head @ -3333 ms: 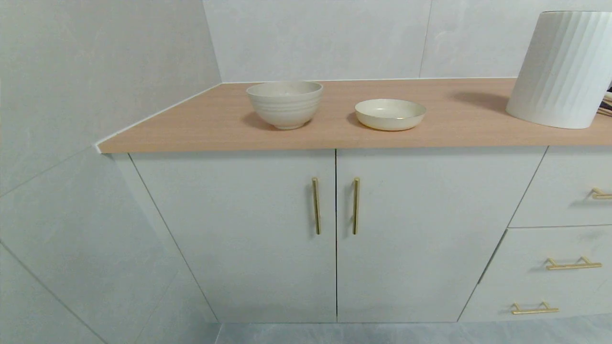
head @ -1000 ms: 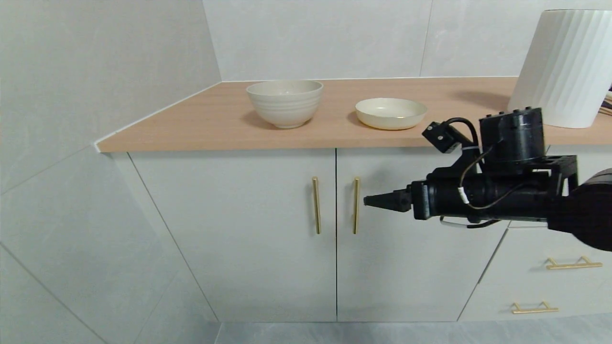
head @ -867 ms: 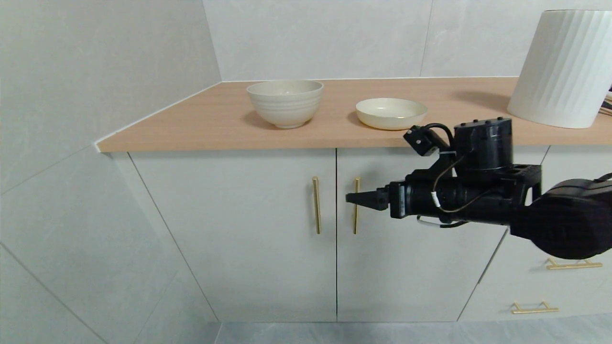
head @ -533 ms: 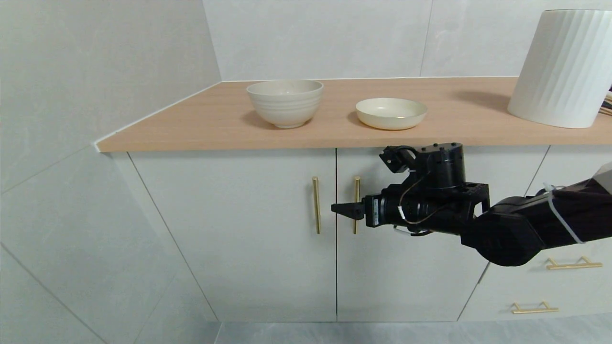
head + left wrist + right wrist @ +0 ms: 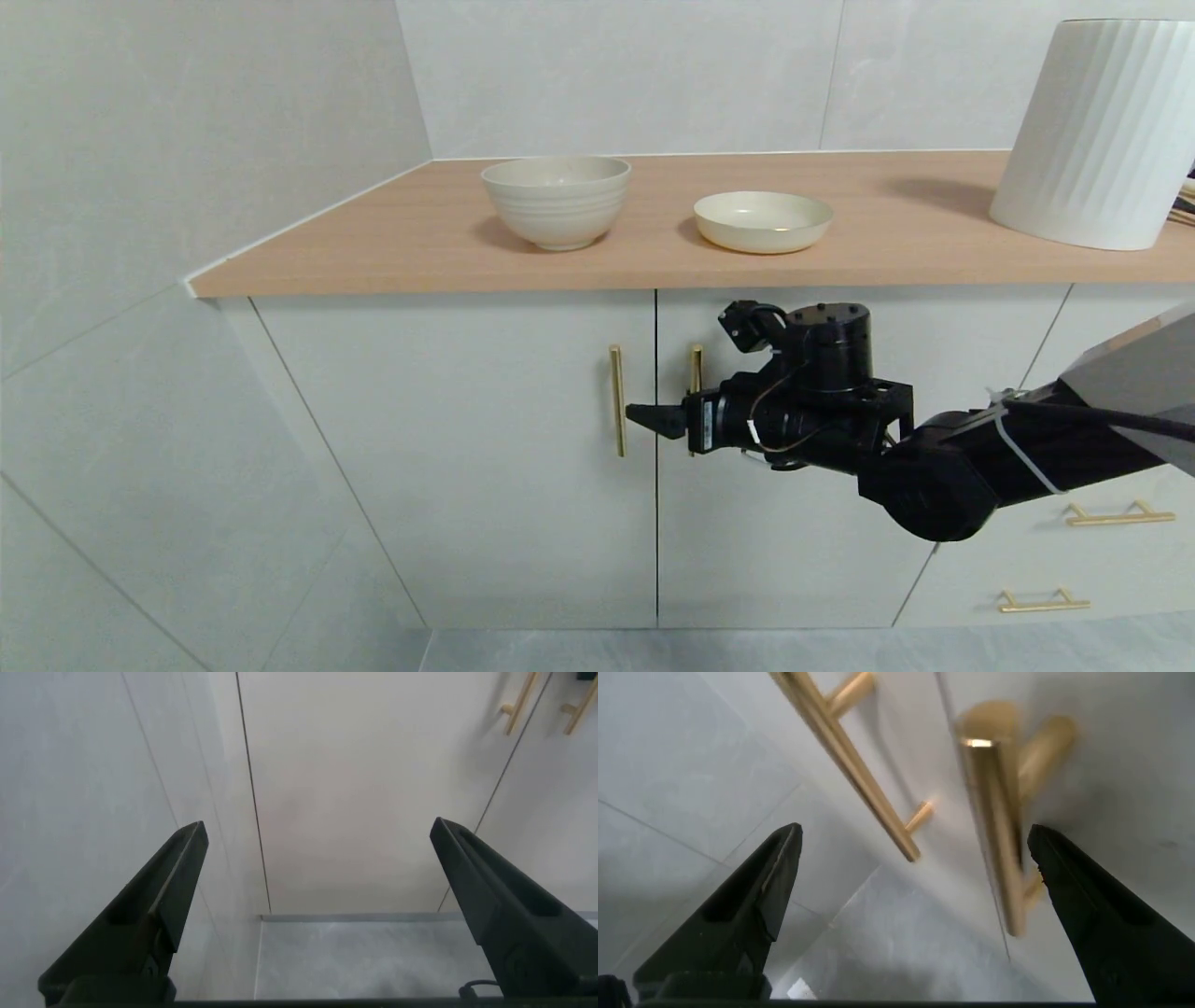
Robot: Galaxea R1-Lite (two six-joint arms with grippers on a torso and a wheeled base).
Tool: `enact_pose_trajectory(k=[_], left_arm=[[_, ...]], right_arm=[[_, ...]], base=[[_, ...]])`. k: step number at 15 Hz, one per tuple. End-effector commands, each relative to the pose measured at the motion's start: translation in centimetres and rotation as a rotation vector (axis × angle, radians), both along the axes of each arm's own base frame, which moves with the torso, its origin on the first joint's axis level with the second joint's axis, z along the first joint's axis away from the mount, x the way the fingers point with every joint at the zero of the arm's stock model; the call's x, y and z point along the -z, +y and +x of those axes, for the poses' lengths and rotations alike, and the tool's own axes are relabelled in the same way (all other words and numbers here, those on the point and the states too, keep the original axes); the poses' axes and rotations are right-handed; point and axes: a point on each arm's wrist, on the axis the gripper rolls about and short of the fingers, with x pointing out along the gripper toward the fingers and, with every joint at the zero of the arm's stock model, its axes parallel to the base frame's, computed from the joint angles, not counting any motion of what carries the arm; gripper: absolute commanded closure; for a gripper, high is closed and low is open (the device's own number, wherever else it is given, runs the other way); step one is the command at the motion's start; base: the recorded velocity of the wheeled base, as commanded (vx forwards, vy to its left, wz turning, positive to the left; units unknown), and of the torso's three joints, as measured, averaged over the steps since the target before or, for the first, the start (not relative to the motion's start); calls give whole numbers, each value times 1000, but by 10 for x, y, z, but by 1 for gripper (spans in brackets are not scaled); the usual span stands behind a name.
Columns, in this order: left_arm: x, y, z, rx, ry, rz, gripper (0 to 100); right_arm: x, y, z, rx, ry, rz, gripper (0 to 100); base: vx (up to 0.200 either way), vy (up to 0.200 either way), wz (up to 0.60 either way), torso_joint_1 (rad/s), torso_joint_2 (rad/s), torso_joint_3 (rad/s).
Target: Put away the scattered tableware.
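A deep ribbed cream bowl [image 5: 556,201] and a shallow cream dish [image 5: 763,221] stand apart on the wooden countertop [image 5: 420,252]. Below the counter, my right gripper [image 5: 644,418] points left in front of the double cabinet doors, its tip between the two brass door handles [image 5: 616,401] [image 5: 695,359]. In the right wrist view the right gripper [image 5: 913,835] is open, with one brass handle [image 5: 994,831] close between its fingers and the other handle [image 5: 850,765] farther off. My left gripper [image 5: 318,835] is open, facing a lower cabinet front and the floor, holding nothing.
A tall white ribbed container [image 5: 1102,131] stands at the counter's right end. Drawers with brass pulls [image 5: 1120,513] [image 5: 1044,604] sit right of the doors. A tiled wall closes the left side, and grey floor [image 5: 355,961] lies below.
The right arm came into view from the right and moved left, from beside the counter edge to the door handles. Bowl and dish have not moved.
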Motion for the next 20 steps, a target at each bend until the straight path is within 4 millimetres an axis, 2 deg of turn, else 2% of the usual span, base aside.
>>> enact_pose_trajectory(k=[1, 5, 9, 11, 20], left_arm=[[0, 0, 0, 0, 0, 0, 0], [0, 0, 0, 0, 0, 0, 0], [0, 0, 0, 0, 0, 0, 0], [0, 0, 0, 0, 0, 0, 0], [0, 0, 0, 1, 0, 12, 0]], right_arm=[[5, 3, -6, -18, 0, 1, 0], [2, 12, -25, -61, -6, 41, 0], [-5, 9, -46, -106, 22, 60, 0], [-10, 0, -58, -111, 21, 61, 0], [-22, -57, -140, -278, 66, 71, 0]], base=[[0, 0, 0, 0, 0, 0], [0, 0, 0, 0, 0, 0], [0, 0, 0, 0, 0, 0], [0, 0, 0, 0, 0, 0], [0, 0, 0, 0, 0, 0]])
